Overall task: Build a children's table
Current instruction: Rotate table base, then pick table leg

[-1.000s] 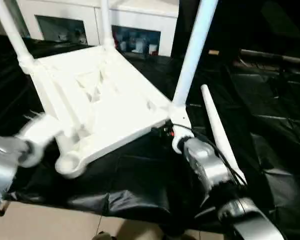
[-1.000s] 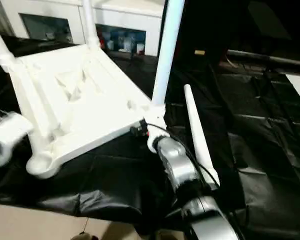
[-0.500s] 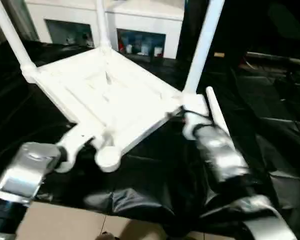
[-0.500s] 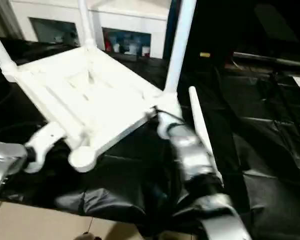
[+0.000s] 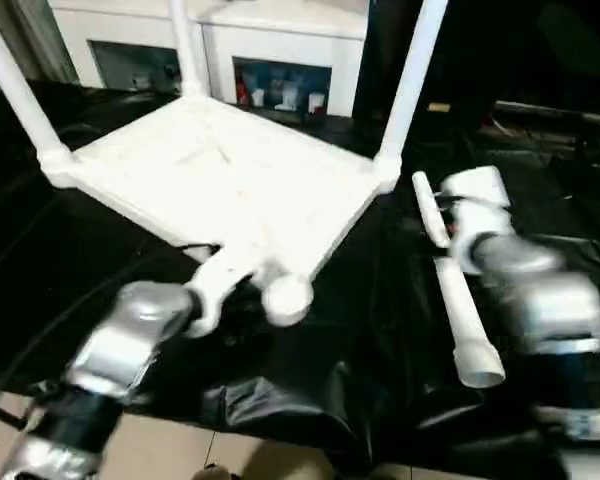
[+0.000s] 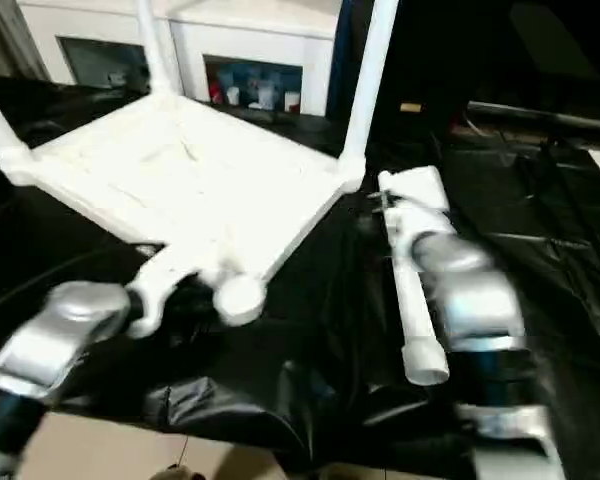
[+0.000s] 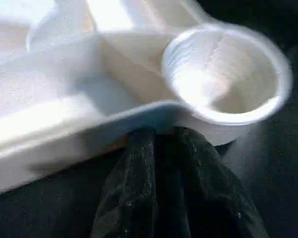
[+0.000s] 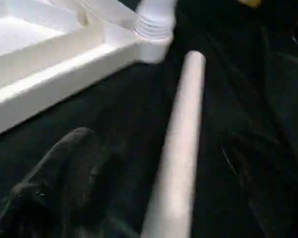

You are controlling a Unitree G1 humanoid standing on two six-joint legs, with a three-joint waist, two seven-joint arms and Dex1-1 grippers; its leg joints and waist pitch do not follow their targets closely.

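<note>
Black sheeting [image 5: 310,370] covers the work surface across the frame, with a white cabinet [image 5: 280,40] along the upper edge. At centre-left of the head view, the children's table [image 5: 230,180] lies upside down on the sheeting, ribbed underside facing up. Count: one tabletop; three fitted legs, standing in the sockets at upper left [image 5: 15,85], upper centre [image 5: 185,50] and upper right [image 5: 410,80]; one loose leg [image 5: 455,300] lying on the sheeting at right; one empty socket [image 5: 285,298] at the near corner. The left gripper [image 7: 161,136] has its black fingers [image 7: 139,163] nearly pressed together, pushing against the outer side of the tabletop rim just beside the empty socket. The right gripper [image 5: 450,215] hovers over the narrow end of the loose leg; one finger [image 8: 64,173] is visible, and the pictures do not settle how far the fingers are spread. Risks, as judged: a grasp so near the tapered end would likely let the leg swing or slip. If the left push slides off the thin rim, the top may shift and move the socket out of line. A leg entered tilted would probably jam.
</note>
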